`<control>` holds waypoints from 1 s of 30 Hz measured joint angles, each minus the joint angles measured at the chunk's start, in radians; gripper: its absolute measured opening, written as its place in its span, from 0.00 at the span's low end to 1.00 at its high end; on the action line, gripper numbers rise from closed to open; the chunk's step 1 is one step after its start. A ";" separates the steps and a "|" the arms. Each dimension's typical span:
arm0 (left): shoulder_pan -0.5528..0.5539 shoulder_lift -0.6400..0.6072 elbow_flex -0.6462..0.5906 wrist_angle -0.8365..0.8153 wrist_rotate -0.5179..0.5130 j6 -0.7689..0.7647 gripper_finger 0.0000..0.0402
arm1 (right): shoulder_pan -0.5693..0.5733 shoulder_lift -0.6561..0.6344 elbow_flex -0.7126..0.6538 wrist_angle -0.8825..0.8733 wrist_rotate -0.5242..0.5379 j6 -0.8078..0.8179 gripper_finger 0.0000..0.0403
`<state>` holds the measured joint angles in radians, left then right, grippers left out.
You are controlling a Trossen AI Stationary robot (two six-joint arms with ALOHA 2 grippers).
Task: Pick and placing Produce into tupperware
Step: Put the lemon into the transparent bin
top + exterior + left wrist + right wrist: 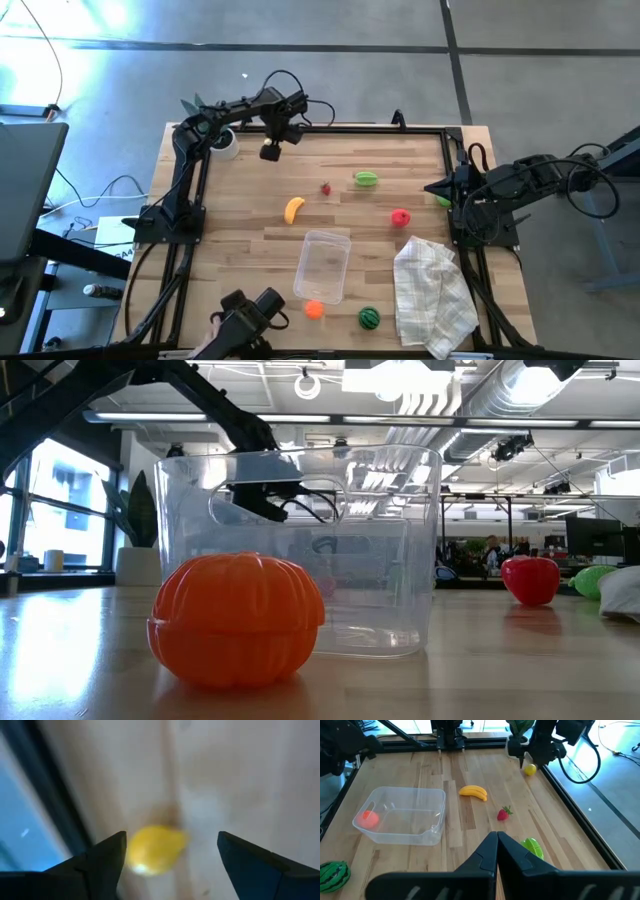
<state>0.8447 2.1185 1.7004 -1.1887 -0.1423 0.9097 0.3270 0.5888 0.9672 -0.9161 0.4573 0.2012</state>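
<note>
High view: left pincer (270, 152) over the bench's (250, 240) far edge, tupperware (323, 265) empty, well apart. Left wrist view: jaws wide, straddling the lemon (155, 848); next, probably lower and close. Right wrist view: right pincer (496, 840) closed, empty, waiting.

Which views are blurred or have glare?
Left wrist view: motion-blurred, lemon smeared between the open left gripper fingers. High view: floor glare at top left corner. Low view: orange sharp, ceiling lights reflect in the tupperware. Right wrist view: sharp.
</note>
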 joint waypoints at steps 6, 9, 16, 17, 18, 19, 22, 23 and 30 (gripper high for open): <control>-0.001 0.000 0.000 -0.079 0.018 0.039 0.77 | 0.000 0.000 0.000 0.000 0.000 0.000 0.00; -0.001 0.000 0.000 -0.096 0.022 0.051 0.77 | 0.000 0.000 0.000 0.000 0.000 0.000 0.00; -0.001 0.000 0.000 -0.095 0.071 0.051 0.77 | 0.000 0.000 0.000 0.000 0.000 0.000 0.00; -0.001 0.000 0.000 -0.098 0.074 0.050 0.77 | 0.000 0.000 0.000 0.000 0.000 0.000 0.00; -0.001 0.000 0.000 -0.102 0.081 0.043 0.77 | 0.000 0.000 0.000 0.000 0.000 0.000 0.00; -0.001 0.000 0.000 -0.105 0.089 0.033 0.77 | 0.000 0.000 0.000 0.000 0.000 0.000 0.00; -0.001 0.000 0.000 -0.126 0.107 0.025 0.77 | 0.000 0.000 0.000 0.000 0.000 0.000 0.00; -0.001 0.000 0.000 -0.130 0.108 0.026 0.77 | 0.000 0.000 0.000 0.000 0.000 0.000 0.00; -0.001 0.012 0.000 -0.121 0.141 -0.033 0.77 | 0.000 0.000 0.000 0.000 0.000 0.000 0.00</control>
<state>0.8440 2.1308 1.7008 -1.3093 -0.0013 0.8771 0.3270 0.5888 0.9672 -0.9163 0.4576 0.2012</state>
